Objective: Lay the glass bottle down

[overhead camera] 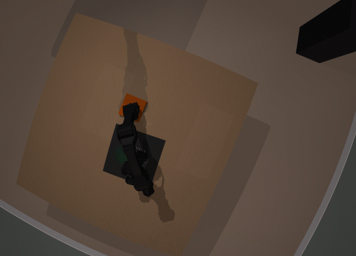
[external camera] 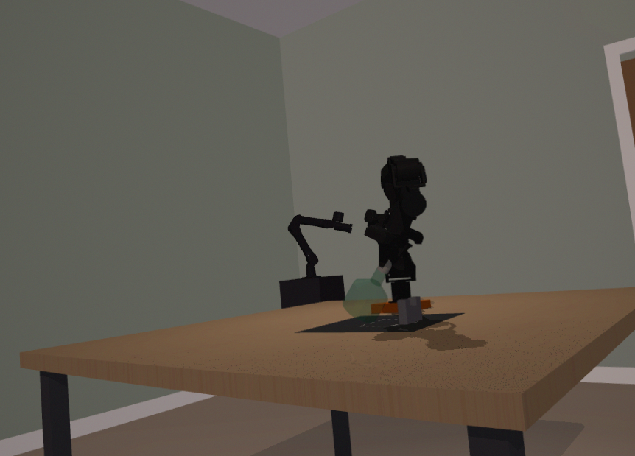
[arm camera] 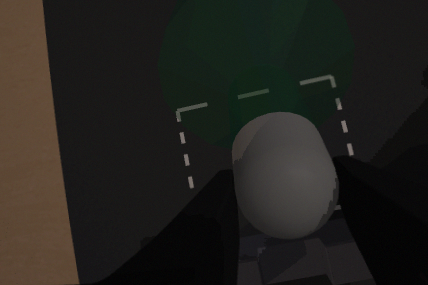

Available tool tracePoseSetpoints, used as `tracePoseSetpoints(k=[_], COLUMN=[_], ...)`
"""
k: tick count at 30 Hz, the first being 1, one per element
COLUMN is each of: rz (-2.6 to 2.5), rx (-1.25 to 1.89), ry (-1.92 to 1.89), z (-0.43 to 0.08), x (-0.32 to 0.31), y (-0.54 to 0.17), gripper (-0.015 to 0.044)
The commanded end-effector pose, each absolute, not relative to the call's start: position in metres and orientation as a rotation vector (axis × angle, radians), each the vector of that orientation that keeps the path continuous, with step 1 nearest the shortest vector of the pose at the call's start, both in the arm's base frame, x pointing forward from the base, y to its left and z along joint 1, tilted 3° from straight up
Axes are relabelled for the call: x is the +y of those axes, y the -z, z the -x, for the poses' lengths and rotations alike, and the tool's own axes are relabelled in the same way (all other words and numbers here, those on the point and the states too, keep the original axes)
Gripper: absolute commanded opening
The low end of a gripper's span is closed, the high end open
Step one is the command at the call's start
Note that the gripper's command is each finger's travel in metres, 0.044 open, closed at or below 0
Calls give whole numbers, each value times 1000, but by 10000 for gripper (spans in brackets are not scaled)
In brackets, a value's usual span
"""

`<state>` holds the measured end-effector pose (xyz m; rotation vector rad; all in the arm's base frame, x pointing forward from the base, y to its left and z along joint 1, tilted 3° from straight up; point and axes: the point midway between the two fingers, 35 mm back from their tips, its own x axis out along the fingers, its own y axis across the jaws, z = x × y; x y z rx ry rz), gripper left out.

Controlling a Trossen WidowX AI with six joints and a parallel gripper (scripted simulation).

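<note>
Gripper: the gripper (overhead camera: 128, 165) (external camera: 390, 261) (arm camera: 283, 176) is only partway open, basically as far as the neck lets it, with a finger on either side of the pale neck end. So yeah, it's got hold of the glass.
Glass bottle: the green see-through bottle (overhead camera: 120, 153) (external camera: 365, 297) (arm camera: 255, 26) hangs at a slant, neck up in the gripper, fat body lower and off to one side of it. Definitely not lying flat. Can't tell if its bottom edge touches anything.
Neck: the pale end (external camera: 386, 267) (arm camera: 285, 176) sits between the fingers, above the rest and not in it.
Grey rest: the U-shaped rest (overhead camera: 144, 163) (external camera: 409, 312) stands below the gripper, on the opposite side from the bottle's body.
Dashed outline: the outline (overhead camera: 140, 149) (external camera: 370, 325) (arm camera: 253, 94) is on the mat below the gripper. From the wrist, the body overlaps its far edge and pokes out past it.
Dark mat: the mat (overhead camera: 157, 146) (external camera: 328, 325) (arm camera: 100, 141) lies flat on the desk (overhead camera: 207, 119) (external camera: 264, 361) (arm camera: 25, 91), under the gripper.
Arm: the black arm (overhead camera: 138, 163) (external camera: 402, 202) rises behind the gripper from an orange plate (overhead camera: 127, 96) (external camera: 379, 308), and covers much of it from the top.
Background: another black arm (external camera: 312, 223) stands well apart from the gripper.
</note>
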<state>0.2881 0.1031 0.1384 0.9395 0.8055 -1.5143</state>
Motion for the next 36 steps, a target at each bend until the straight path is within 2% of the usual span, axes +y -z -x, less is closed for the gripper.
tracePoseSetpoints(k=[1, 36], rz=[-946, -914], rx=[813, 770], ry=[1513, 1502], z=[-289, -289], x=[112, 149], y=[-134, -111], gripper=[125, 125])
